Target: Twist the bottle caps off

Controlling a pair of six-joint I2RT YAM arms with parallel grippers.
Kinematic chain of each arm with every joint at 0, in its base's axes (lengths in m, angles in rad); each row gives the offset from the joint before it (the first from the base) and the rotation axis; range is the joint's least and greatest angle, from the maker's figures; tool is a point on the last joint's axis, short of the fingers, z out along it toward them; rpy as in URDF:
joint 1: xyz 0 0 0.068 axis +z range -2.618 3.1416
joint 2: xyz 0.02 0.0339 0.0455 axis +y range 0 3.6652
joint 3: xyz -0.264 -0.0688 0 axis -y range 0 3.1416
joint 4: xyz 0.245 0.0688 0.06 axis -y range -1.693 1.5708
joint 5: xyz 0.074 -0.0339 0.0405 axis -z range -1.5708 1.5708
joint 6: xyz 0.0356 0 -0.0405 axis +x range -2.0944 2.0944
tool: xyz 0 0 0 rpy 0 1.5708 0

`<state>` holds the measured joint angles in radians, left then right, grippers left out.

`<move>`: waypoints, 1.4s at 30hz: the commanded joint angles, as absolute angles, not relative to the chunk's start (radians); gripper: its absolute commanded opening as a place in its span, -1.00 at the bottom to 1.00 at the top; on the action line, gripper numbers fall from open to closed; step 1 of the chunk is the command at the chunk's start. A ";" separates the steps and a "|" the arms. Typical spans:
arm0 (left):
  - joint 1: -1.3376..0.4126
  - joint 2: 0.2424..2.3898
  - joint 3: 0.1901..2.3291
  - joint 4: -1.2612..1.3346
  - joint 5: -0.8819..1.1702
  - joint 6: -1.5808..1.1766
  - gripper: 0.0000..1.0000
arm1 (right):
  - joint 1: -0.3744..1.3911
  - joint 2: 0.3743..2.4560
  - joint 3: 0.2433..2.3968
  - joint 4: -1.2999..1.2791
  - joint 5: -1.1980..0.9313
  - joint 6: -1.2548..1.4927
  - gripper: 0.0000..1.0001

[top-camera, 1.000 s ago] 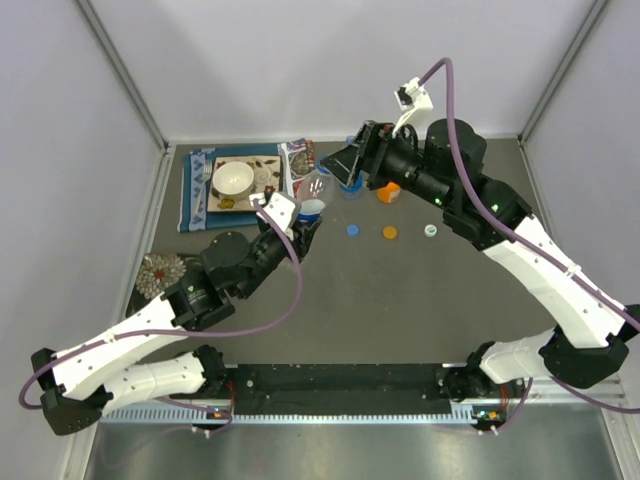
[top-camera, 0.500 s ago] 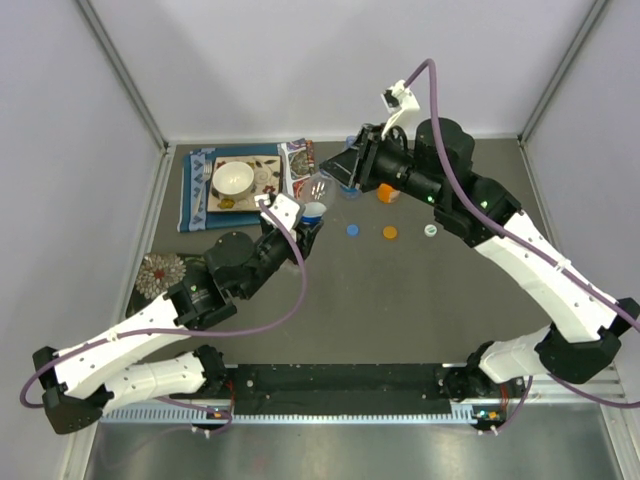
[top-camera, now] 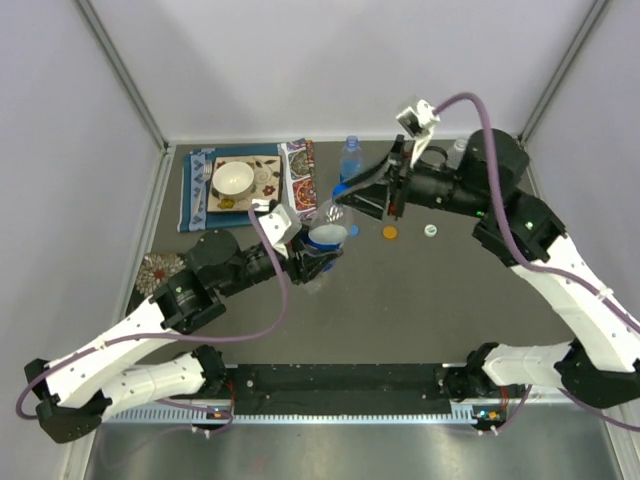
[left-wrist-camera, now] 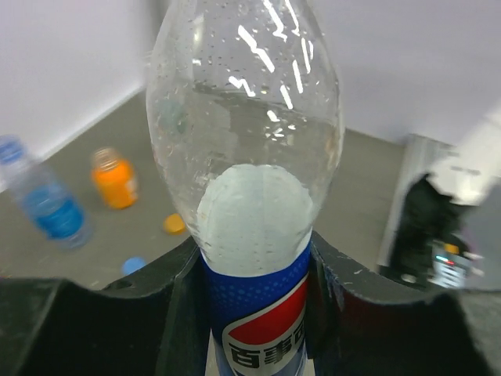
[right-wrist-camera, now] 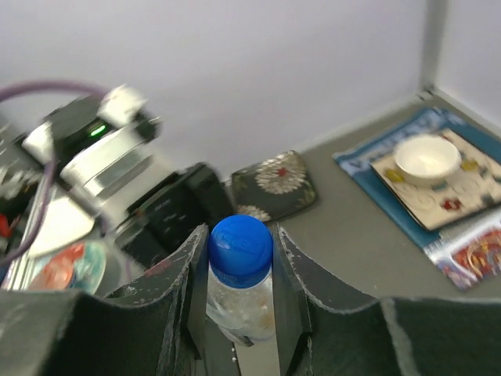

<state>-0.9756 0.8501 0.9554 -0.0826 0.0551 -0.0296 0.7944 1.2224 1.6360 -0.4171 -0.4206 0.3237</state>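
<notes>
Held bottle (top-camera: pixel 326 232): clear with a blue label, lifted off the table (top-camera: pixel 420 300) near its middle, between the two arms.
Long axis: tilted. The base end is toward the left arm and the neck toward the right arm, so it runs up and to the right in the overhead view.
Blue cap (right-wrist-camera: pixel 240 243): seated on the neck of the held bottle, facing the right wrist camera.
Left gripper (left-wrist-camera: pixel 254 313): clamped on the labelled lower body, with one finger pressed against each side.
Right gripper (right-wrist-camera: pixel 240 294): the jaws are narrowed to the width of the blue cap and touch it on both sides, so it grips the cap.
Other bottles: a second blue-label bottle (top-camera: pixel 349 156) stands upright near the back wall. An orange bottle (left-wrist-camera: pixel 113 178) stands upright just beside it.
Loose caps: an orange cap (top-camera: pixel 390 232) and a white cap (top-camera: pixel 429 231) lie on the table to the right of the held bottle, apart from each other. A loose blue cap (left-wrist-camera: pixel 134 265) lies near the orange one.
</notes>
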 commanded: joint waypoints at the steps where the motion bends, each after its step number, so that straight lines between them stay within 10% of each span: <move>1: -0.939 0.850 1.014 -0.008 0.534 -0.138 -0.04 | 0.804 1.138 1.600 -0.370 -0.944 0.158 -1.00; 14: -0.844 0.936 1.009 0.291 1.040 -0.463 -0.02 | 0.790 1.037 1.494 -0.423 -1.290 0.015 -1.00; 29: -0.821 0.977 0.988 0.392 1.143 -0.585 -0.03 | 0.758 1.089 1.477 -0.423 -1.361 -0.026 -1.00; 30: -0.821 0.971 0.994 0.359 1.131 -0.527 -0.03 | 0.756 1.086 1.480 -0.423 -1.345 -0.017 -0.96; 34: -0.818 0.951 1.028 0.164 1.023 -0.379 -0.03 | 0.753 1.065 1.499 -0.423 -1.154 0.023 0.23; 42: -0.819 0.914 1.013 0.032 0.758 -0.229 -0.02 | 0.755 1.045 1.549 -0.420 -0.872 0.070 0.66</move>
<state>-0.8234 0.9428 0.9932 0.0750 0.9276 -0.3359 0.7551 1.0653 1.4998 -0.4198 -1.0298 0.0303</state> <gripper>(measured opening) 0.495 0.808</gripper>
